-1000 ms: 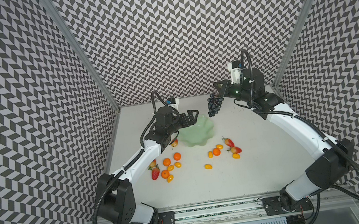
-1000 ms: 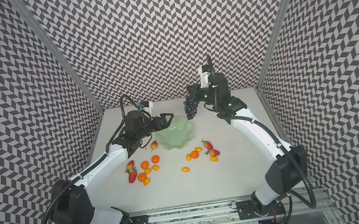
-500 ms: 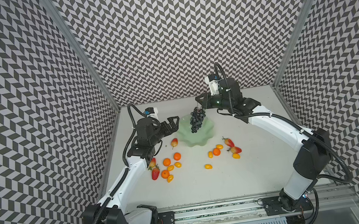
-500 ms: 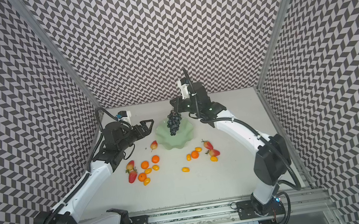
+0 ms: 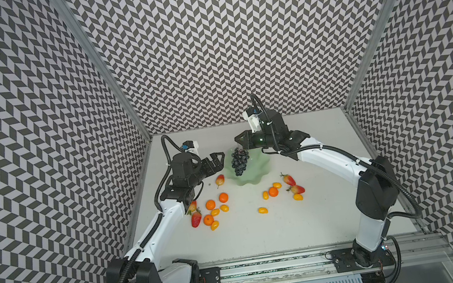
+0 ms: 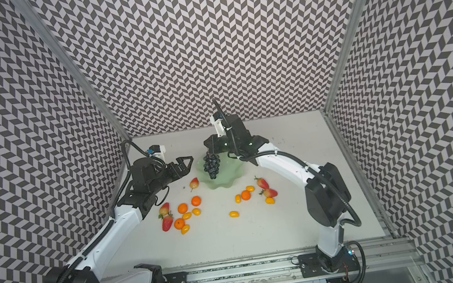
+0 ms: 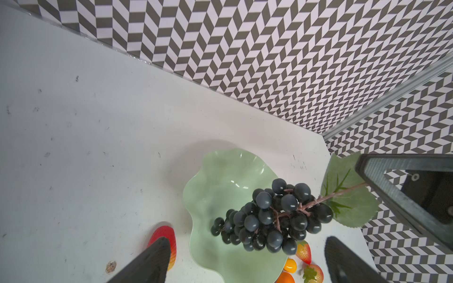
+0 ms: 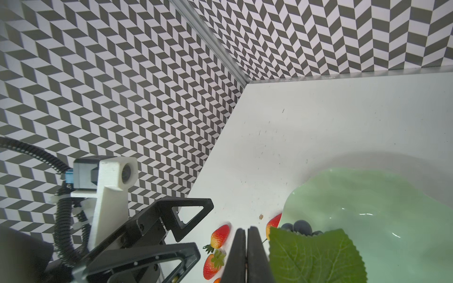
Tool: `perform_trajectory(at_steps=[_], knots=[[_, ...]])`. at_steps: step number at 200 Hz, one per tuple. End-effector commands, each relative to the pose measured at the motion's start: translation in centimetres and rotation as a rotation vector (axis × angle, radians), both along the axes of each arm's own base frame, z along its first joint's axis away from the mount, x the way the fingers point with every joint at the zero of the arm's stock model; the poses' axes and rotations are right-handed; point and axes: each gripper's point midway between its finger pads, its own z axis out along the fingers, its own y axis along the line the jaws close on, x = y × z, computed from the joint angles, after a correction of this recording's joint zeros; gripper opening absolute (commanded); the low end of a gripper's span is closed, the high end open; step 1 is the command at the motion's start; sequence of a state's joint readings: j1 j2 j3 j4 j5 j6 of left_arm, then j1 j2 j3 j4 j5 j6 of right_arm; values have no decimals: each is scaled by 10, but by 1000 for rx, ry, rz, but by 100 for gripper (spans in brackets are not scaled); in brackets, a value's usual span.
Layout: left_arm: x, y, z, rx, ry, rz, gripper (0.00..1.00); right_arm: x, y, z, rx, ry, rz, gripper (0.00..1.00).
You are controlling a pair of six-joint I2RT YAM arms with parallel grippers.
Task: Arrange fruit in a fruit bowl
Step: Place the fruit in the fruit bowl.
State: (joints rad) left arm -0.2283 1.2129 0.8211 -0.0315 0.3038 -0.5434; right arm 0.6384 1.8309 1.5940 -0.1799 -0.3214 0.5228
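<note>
1. The right gripper (image 5: 242, 143) is seen clamped on the stem of the grape bunch (image 5: 239, 162), which is hung over the fruit bowl (image 5: 254, 179).
2. The left gripper (image 5: 218, 161) is held agape, empty, just beside the bowl's rim.
3. The pear (image 5: 220, 180), tangerines (image 5: 210, 204), kumquats (image 5: 263, 210) and strawberries (image 5: 196, 219) are scattered on the table (image 5: 262, 233).

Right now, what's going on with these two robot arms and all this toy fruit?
The right gripper is shut on the stem of a dark blue-black toy grape bunch with a green leaf, dangling it over the pale mint-green scalloped bowl, which holds no other fruit. The left gripper is open and empty beside the bowl. A red-yellow pear, round orange tangerines, oval yellow kumquats and red strawberries lie loose on the white table.
</note>
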Motion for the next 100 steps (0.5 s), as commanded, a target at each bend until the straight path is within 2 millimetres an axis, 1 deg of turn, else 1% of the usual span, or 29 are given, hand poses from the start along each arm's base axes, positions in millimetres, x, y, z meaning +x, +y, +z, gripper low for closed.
perform_trajectory(at_steps=[1, 35, 48, 100], knots=[[0, -5, -6, 2, 16, -28, 100, 14, 6, 12, 21, -61, -14, 0], [-1, -9, -12, 9, 29, -40, 100, 29, 1, -12, -31, -38, -63, 0], [-2, -12, -14, 11, 35, -48, 100, 35, -3, -17, -49, -36, -85, 0], [-5, -37, -27, 30, 70, -109, 100, 61, -21, -41, -82, -4, -147, 0]])
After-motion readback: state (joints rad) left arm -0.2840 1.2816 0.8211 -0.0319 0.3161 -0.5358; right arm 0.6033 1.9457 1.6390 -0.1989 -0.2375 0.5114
